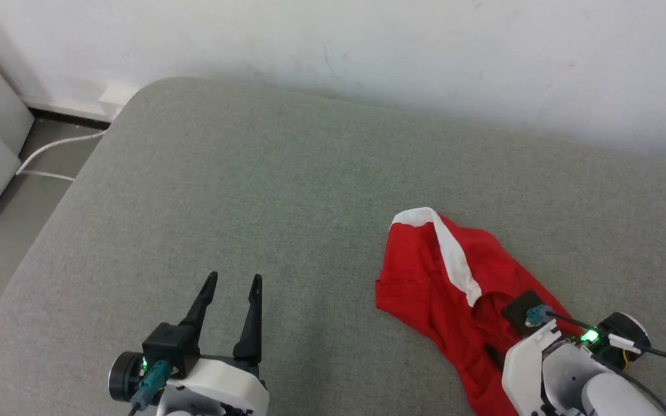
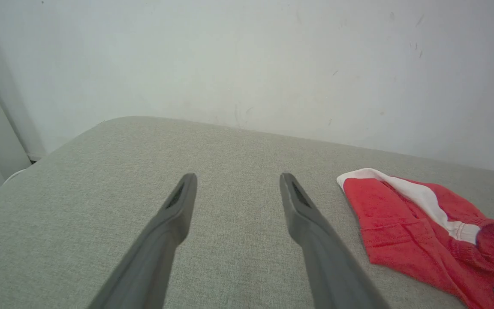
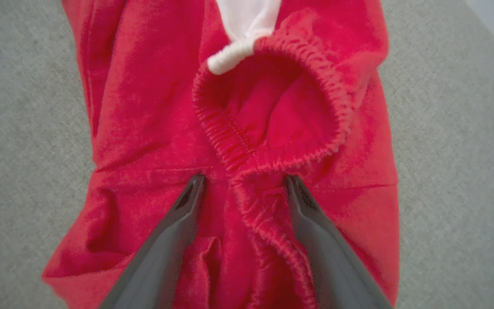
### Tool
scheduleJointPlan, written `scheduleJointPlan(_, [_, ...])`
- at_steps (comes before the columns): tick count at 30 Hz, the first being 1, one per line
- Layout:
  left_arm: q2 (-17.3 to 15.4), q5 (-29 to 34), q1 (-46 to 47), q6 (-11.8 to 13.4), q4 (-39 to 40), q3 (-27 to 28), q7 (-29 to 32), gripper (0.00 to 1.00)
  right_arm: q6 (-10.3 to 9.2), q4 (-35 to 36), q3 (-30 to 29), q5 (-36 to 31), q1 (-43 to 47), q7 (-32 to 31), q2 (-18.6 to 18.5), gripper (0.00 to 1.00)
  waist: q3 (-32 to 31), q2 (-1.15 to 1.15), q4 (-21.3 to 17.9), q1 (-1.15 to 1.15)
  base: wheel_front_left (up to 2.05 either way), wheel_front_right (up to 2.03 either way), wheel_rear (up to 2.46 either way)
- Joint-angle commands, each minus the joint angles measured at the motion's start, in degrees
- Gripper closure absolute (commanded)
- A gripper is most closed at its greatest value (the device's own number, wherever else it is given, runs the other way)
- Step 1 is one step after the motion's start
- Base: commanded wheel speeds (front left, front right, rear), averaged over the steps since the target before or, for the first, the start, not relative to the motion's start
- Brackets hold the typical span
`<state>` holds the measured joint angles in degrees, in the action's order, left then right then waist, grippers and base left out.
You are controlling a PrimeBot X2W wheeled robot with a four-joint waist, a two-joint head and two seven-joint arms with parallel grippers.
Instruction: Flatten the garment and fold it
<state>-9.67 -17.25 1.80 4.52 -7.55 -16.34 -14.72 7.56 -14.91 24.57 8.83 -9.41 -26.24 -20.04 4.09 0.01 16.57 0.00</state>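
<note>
1. Right gripper first: its two fingers are spread wide, right over the garment, one on each side of the bunched waistband. It holds nothing. If I close here, I may pinch two layers of the band at once. Then the shorts would come up as a lump and not open out.
2. Those red shorts lie crumpled on the right side of the grey cushion, close to me. My own arm hides part of them, so a leg could be tucked under and I would not know.
3. Their cloth looks thin and slippery to me. A soft pinch could let it slide out.
4. One white stripe lies twisted across the top. Pulling hard could make that twist tighter.
5. Over on the bare cushion, my left gripper is wide open too, empty and well apart from the shorts. If only one side pulls, the whole pile may just drag along.
</note>
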Motion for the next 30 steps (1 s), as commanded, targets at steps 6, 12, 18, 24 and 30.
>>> scheduleJointPlan(6, [1.5, 1.7, 0.7, -1.6, -1.3, 1.8, -0.3, 0.00, -0.08, -1.4, -4.2, 2.1, -0.9, 3.3, 1.7, 1.00, 0.1, -0.01, 0.0, 0.00, 0.00, 0.00, 0.00])
scheduleJointPlan(12, [2.3, 3.0, -0.5, -2.8, -2.2, 2.8, -0.3, 0.00, -0.08, 2.8, -12.2, 7.9, -0.4, 5.7, 2.9, 1.00, -2.0, -0.01, -2.4, 0.00, 0.00, 0.00, 0.00])
scheduleJointPlan(18, [3.0, 4.0, -1.0, -3.8, -2.3, 3.3, -0.3, 0.00, -0.08, 6.7, -26.1, 10.9, -1.5, 5.8, 2.4, 1.00, -3.5, -0.01, -4.9, 0.00, 0.00, 0.00, 0.00])
scheduleJointPlan(24, [3.6, 4.8, -1.2, -4.6, -2.3, 3.5, -0.3, 0.00, -0.08, 10.5, -38.7, 0.5, -5.4, 6.0, 3.6, 1.00, -3.7, -0.01, -5.9, 0.00, 0.00, 0.00, 0.00])
scheduleJointPlan(30, [4.3, 5.3, -1.4, -5.3, -2.4, 3.5, -0.3, 0.00, -0.08, 13.7, -32.6, -8.1, -5.4, 2.2, 7.1, 1.00, -3.1, -0.01, -5.6, 0.00, 0.00, 0.00, 0.00])
